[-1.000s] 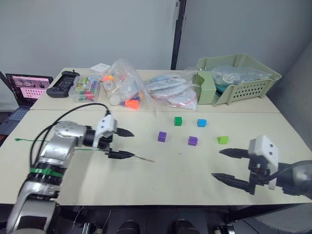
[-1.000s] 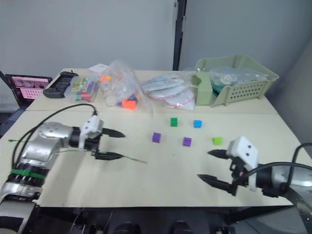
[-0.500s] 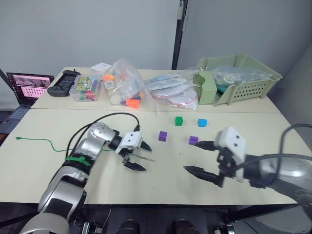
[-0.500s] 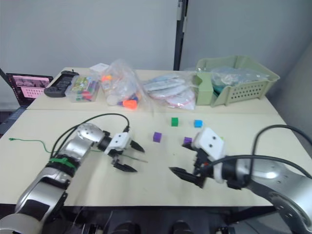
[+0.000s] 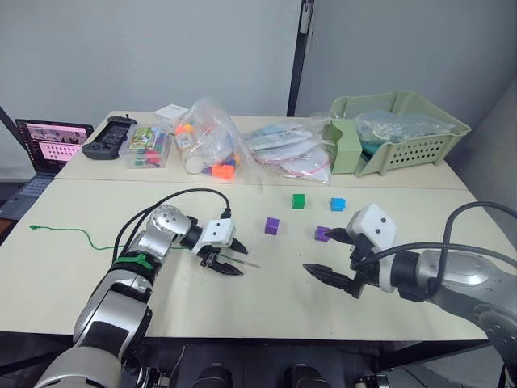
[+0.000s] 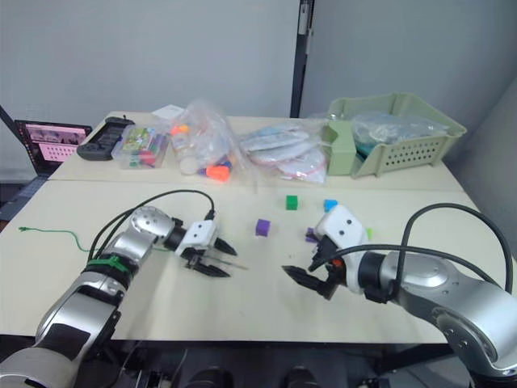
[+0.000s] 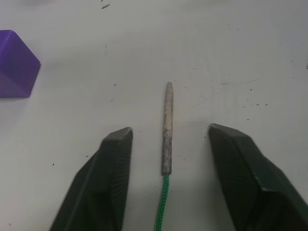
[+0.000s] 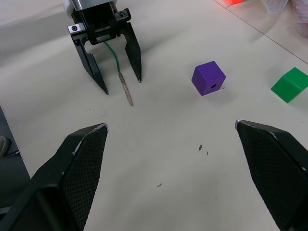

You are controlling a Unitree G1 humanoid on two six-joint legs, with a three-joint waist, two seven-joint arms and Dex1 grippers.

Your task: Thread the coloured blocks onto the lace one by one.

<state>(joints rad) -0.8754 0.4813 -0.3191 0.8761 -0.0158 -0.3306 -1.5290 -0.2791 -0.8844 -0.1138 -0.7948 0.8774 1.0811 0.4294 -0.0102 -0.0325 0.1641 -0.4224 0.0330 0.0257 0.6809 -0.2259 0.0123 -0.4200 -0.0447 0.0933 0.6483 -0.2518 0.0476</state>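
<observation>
- Lace [image 7: 166, 139] now lies flat on the table [image 5: 266, 315] between the fingers of the left claw [image 7: 166, 144]; a second ago that claw sat further back along the cord, so it has advanced to straddle the stiff grey tip.
- Left claw state: partly closed and still closing, both fingers [image 7: 113, 159] clear of the tip, nothing pinched. Green cord trails back from the tip under the wrist and away toward its far end [image 5: 32, 228], well behind the claw.
- Right claw [image 5: 327, 255] has swung in from the table's near right edge toward the middle. It is spread wide and carries nothing.
- Nearest purple block [image 8: 208, 78] sits just ahead of the right claw and beside the left claw's tip; its hole faces the right wrist camera.
- Second purple block [image 5: 321, 234] lies on the table well below the right claw's upper finger, which only overlaps it in view.
- Dark green block [image 5: 298, 200] and blue block [image 5: 337, 204] lie beyond the right claw, apart from each other. Lime green block is mostly hidden behind the right claw.
- Judgement: no block is threaded yet. Both claws are now staged, the left to pinch the tip, the right to take a purple block.
- Risk: the thin tip lies flat, so closing the fingers may push it aside instead of lifting it.
</observation>
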